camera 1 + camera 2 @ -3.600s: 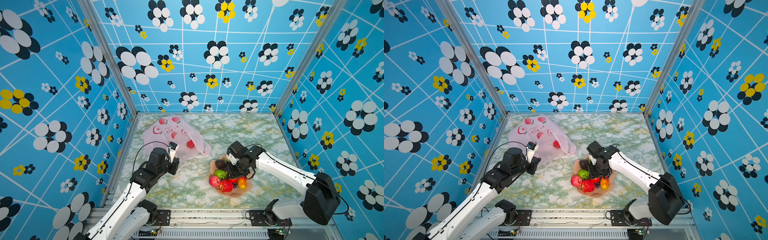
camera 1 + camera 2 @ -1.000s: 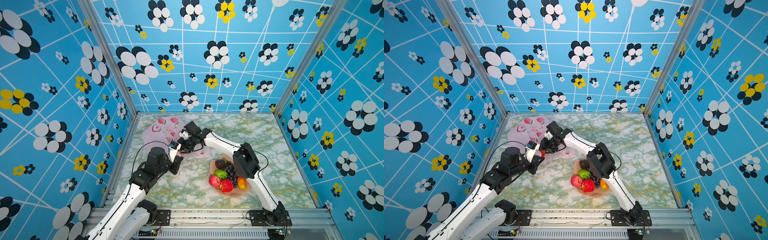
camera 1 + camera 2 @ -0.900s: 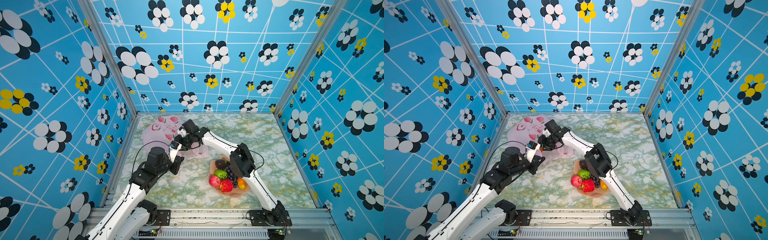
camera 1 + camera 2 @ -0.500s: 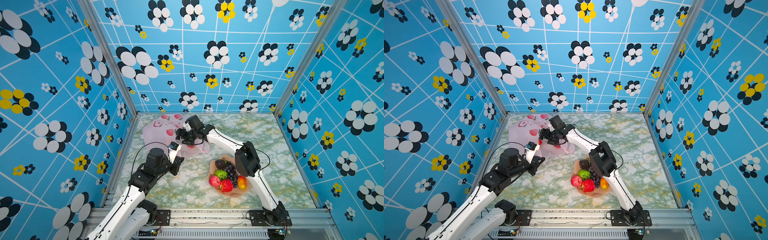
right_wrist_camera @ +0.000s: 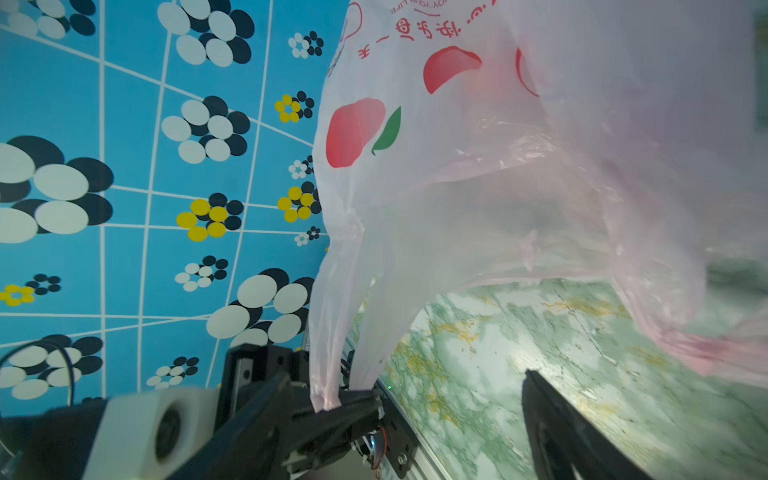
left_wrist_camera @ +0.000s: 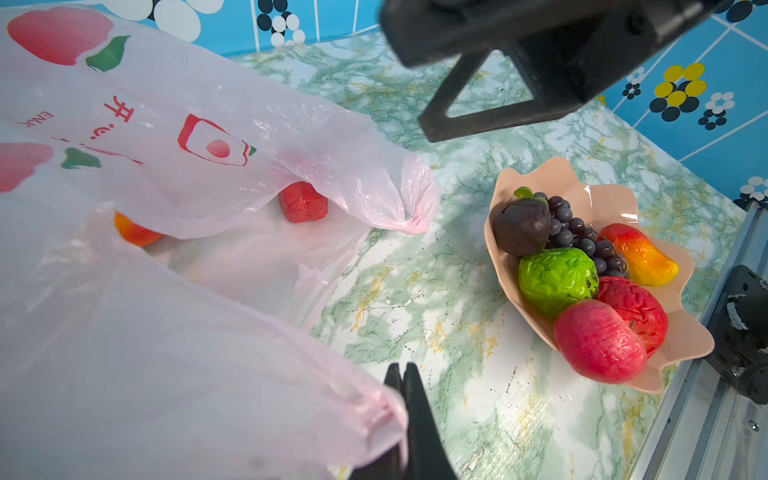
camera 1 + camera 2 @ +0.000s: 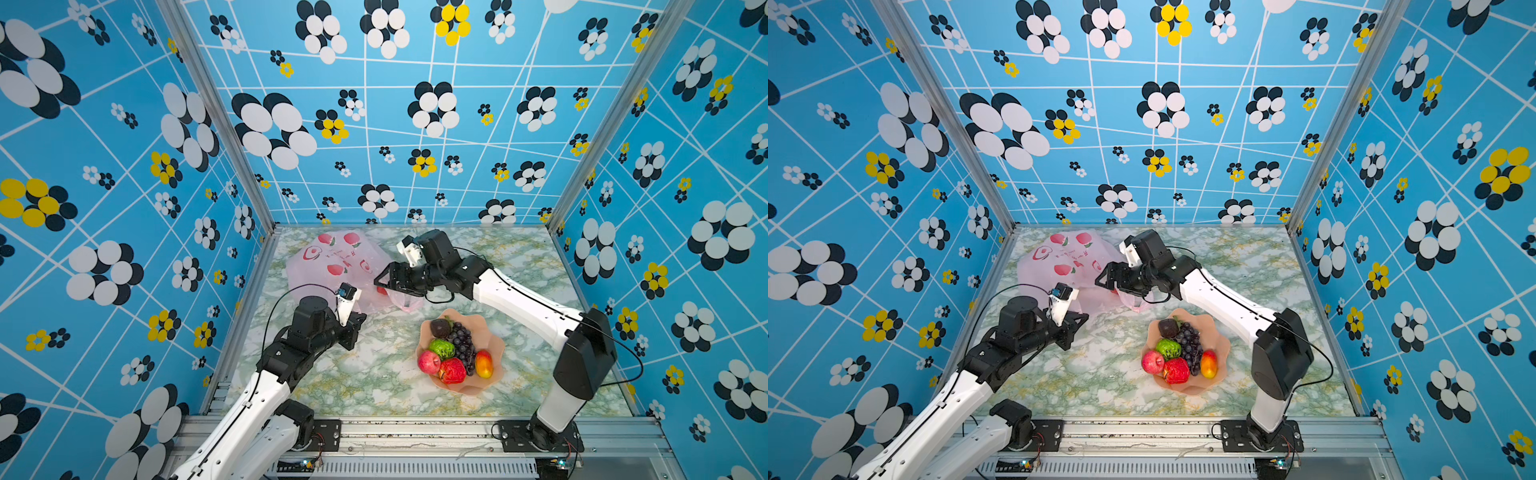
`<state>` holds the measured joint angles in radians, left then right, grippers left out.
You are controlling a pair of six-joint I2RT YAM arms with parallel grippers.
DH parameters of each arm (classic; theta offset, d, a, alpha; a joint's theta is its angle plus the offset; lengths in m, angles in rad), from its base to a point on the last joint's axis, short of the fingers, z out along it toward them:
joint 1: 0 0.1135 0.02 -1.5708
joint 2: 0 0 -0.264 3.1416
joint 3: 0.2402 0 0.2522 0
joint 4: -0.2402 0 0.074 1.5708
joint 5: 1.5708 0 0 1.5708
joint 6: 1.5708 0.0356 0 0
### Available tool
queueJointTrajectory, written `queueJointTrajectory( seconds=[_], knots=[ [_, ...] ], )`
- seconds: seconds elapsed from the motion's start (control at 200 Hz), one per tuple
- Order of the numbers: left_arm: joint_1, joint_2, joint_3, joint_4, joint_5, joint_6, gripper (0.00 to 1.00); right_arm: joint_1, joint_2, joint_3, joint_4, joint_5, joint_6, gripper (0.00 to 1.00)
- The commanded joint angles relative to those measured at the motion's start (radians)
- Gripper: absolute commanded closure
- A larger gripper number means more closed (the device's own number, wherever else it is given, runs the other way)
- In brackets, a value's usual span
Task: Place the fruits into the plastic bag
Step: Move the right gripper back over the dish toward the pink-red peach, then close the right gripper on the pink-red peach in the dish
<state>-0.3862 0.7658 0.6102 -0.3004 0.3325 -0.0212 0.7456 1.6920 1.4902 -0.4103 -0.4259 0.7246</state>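
**Two fruits bagged, six waiting in the bowl**

On the left, the left gripper (image 6: 402, 372) is pinched tight on one handle of the bag (image 7: 332, 266). It lifts that edge off the table (image 7: 519, 257), so the mouth gapes toward the middle. In the right wrist view the handle runs taut into those closed jaws.

The bag itself lies crumpled at the back left of the table, with its other handle slack on the marble. Through the mouth, the left wrist view shows a strawberry (image 6: 303, 202) and a mango (image 6: 135, 230). Both rest on the lower sheet under the raised upper layer.

Just right of that, the right gripper (image 7: 384, 286) reaches across the middle and hovers at the bag's mouth. Its jaws are spread wide with nothing between them.

Further right, toward the front, the bowl (image 7: 496, 347) stands close to the bag. It holds a brown piece (image 7: 440, 327), grapes (image 7: 461, 340), a green fruit (image 7: 441, 348), an apple (image 7: 429, 362), a second strawberry (image 7: 453, 370) and a second mango (image 7: 483, 363).

To my eye this is the gap between deliveries: the bag is part filled and the carrying gripper is empty. The next move calls for the right arm to swing over to the bowl and close on one fruit. The apple or the second mango at the rim look the easiest to take, while the grapes sit wedged among the others. Meanwhile the left grip has to hold the handle up, because the thin film looks ready to sag across the mouth.
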Motion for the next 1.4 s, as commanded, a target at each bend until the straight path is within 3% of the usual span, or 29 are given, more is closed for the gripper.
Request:
queueJointTrajectory(
  seconds=[0.0, 0.2, 0.37, 0.785, 1.065, 1.395],
  knots=[
    [0.001, -0.017, -0.009, -0.009, -0.011, 0.015, 1.00, 0.001, -0.106, -0.089, -0.128, 0.144, -0.111, 0.12],
    [0.001, -0.014, -0.009, -0.007, -0.016, 0.017, 1.00, 0.003, -0.269, -0.229, -0.323, 0.340, -0.191, 0.11],
    [0.001, -0.009, -0.010, -0.006, -0.015, 0.015, 1.00, 0.014, -0.327, -0.316, -0.413, 0.371, -0.215, 0.10],
    [-0.005, -0.011, -0.011, -0.011, -0.027, 0.015, 1.00, 0.216, -0.281, -0.302, -0.494, 0.397, -0.211, 0.09],
    [-0.013, -0.018, -0.013, -0.014, -0.031, 0.016, 1.00, 0.260, -0.201, -0.277, -0.513, 0.430, -0.238, 0.01],
    [-0.020, -0.029, -0.012, -0.017, -0.043, 0.020, 1.00, 0.270, -0.117, -0.266, -0.515, 0.451, -0.241, 0.03]
  ],
)
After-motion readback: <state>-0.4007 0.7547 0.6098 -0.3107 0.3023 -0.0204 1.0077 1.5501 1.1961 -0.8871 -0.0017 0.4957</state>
